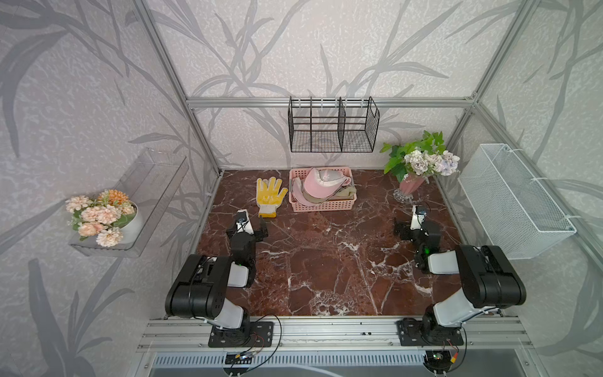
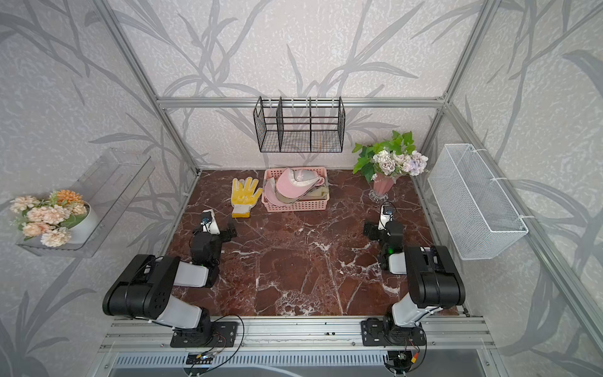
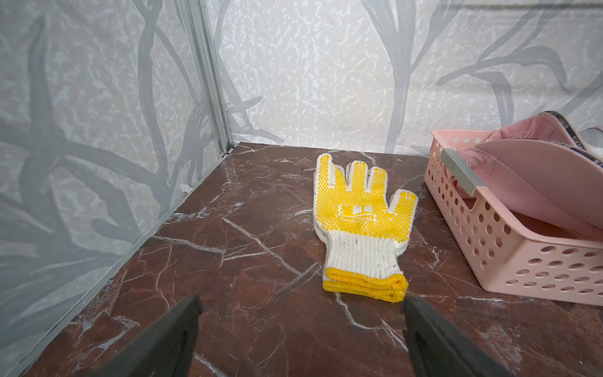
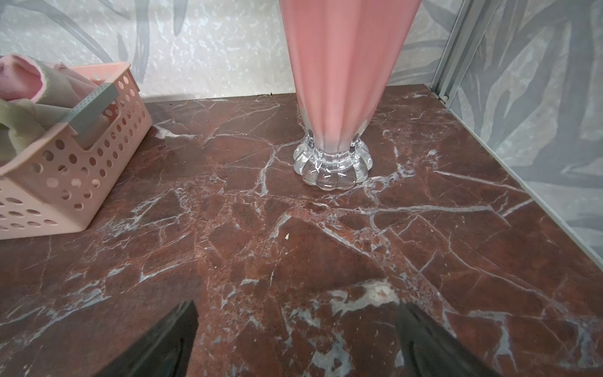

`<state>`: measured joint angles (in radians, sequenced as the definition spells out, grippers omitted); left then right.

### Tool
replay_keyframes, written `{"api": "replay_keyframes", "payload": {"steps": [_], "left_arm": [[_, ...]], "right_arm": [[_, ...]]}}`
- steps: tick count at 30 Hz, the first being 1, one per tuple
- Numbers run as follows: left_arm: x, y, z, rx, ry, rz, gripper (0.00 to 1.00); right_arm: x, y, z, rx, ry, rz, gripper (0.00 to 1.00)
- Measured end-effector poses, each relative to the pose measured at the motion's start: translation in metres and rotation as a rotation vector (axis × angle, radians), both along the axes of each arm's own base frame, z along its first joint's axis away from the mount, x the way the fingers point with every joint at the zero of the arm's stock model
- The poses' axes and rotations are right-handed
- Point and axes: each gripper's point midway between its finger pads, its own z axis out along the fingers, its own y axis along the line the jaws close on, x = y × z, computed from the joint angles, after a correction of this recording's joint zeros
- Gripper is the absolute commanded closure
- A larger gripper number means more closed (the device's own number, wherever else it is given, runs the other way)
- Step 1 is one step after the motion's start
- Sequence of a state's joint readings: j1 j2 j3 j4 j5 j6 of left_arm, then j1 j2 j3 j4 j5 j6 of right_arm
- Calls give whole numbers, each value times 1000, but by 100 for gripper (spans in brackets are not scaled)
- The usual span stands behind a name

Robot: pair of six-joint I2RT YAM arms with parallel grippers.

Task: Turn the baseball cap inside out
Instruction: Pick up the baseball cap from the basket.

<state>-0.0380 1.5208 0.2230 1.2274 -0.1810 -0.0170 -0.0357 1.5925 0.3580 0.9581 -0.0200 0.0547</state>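
A pink baseball cap (image 1: 321,186) (image 2: 295,185) lies in a pink perforated basket (image 1: 321,207) at the back middle of the marble table, on top of other pink and beige fabric. In the left wrist view the cap (image 3: 535,176) shows at the side, brim toward me. The right wrist view shows only an edge of the cap (image 4: 19,78). My left gripper (image 1: 249,228) (image 3: 300,303) hangs open over bare table, just short of a glove's cuff. My right gripper (image 1: 416,225) (image 4: 295,310) is open too, facing a vase. Neither holds anything.
A yellow-dotted white work glove (image 1: 269,196) (image 3: 359,209) lies flat left of the basket. A pink glass vase of flowers (image 1: 411,186) (image 4: 332,163) stands at the back right. A black wire rack (image 1: 332,130) hangs on the back wall, a white mesh bin (image 1: 515,202) on the right wall.
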Motion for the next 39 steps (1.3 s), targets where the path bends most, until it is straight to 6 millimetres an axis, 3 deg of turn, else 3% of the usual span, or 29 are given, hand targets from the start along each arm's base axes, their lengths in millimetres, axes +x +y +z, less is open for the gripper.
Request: {"api": "replay_keyframes", "payload": {"steps": [18, 21, 32, 35, 39], "left_arm": [[-1, 1, 0, 0, 3, 6, 0], [-3, 4, 8, -2, -9, 24, 0], [2, 12, 61, -144, -39, 109, 0], [5, -1, 75, -215, -44, 75, 0], [11, -33, 86, -278, -13, -42, 0]], "right_arm": [[0, -1, 1, -1, -5, -5, 1], [-4, -2, 7, -2, -20, -13, 1], [-18, 8, 91, 68, -120, -18, 1], [-19, 21, 108, 121, -100, 26, 1], [-19, 58, 114, 155, -38, 136, 1]]}}
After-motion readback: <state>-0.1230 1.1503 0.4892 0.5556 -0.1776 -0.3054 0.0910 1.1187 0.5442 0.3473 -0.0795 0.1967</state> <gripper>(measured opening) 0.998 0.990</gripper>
